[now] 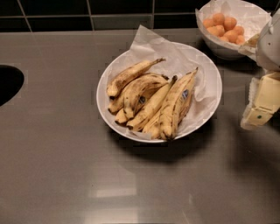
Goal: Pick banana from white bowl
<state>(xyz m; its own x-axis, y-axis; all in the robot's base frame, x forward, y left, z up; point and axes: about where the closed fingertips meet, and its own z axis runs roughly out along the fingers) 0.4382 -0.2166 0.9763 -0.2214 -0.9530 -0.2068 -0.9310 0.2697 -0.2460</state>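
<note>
The white bowl (101,97) is wide, shallow and lined with crinkled white paper. It stands on the grey steel counter in the middle of the view and holds several bananas. The banana (176,107) is long, fairly straight and yellow with dark edges and a small blue sticker. It lies at the right side of the pile, stem end pointing to the back right. A shorter curved, brown-mottled banana (139,91) with a dark sticker lies left of it. My gripper (261,104) is cream-coloured, at the right edge of the view, to the right of the bowl and apart from it.
A smaller paper-lined bowl of round orange fruits (224,25) stands at the back right, just behind my arm. A dark sink opening (6,84) cuts into the counter at the left edge. A black tiled wall (87,11) runs along the back.
</note>
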